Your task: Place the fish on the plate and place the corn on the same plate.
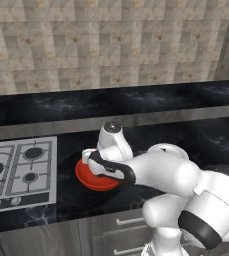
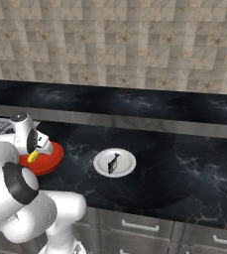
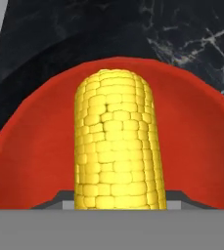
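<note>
I have the gripper [image 2: 34, 156] down in the red bowl [image 2: 53, 158], clenched on the corn [image 3: 117, 141]; in the hand view the cob fills the space between the fingers with the bowl's red wall around it. The bowl sits about midway between the front and back of the dark tabletop [image 2: 184, 168], just right of the stove [image 1: 18, 170]. The plate [image 2: 127, 159] lies well apart to the bowl's right, with the fish [image 2: 114, 163] already on it, dark and propped at a tilt. Between bowl and plate I see bare tabletop, and more open surface stretches right of the plate and back toward the tiled wall [image 2: 135, 44].
</note>
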Controlling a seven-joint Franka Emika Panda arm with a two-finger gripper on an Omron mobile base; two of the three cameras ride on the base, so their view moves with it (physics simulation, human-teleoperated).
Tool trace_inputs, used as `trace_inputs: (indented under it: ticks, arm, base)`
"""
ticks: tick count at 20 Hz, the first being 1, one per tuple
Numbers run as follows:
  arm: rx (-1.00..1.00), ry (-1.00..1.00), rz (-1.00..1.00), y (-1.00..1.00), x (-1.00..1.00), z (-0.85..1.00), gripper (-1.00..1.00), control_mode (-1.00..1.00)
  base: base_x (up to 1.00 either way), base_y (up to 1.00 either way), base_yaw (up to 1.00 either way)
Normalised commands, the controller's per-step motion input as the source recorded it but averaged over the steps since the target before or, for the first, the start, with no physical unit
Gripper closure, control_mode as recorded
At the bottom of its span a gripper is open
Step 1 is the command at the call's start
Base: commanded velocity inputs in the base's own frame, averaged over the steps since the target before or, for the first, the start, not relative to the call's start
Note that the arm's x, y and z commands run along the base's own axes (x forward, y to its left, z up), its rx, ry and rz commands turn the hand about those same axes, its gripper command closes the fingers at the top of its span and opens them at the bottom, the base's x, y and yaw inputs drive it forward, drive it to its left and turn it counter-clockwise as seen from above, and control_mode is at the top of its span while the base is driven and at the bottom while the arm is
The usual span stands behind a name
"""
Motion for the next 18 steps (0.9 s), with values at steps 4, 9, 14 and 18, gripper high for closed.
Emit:
trace_inputs:
  ticks: [4,9,14,18]
  arm:
    - [0.0,0.01,0.0,-0.24,-0.08,0.87,1.0,-1.0]
    - [0.0,0.01,-0.02,-0.54,-0.14,0.5,1.0,-1.0]
    - [0.0,0.01,-0.05,-0.81,-0.08,0.09,1.0,-1.0]
    - [0.0,0.02,-0.02,-0.75,0.0,0.0,1.0,-1.0]
  base:
    - [0.0,0.0,0.0]
    - [0.0,0.0,0.0]
    - [0.0,0.0,0.0]
    - [0.0,0.0,0.0]
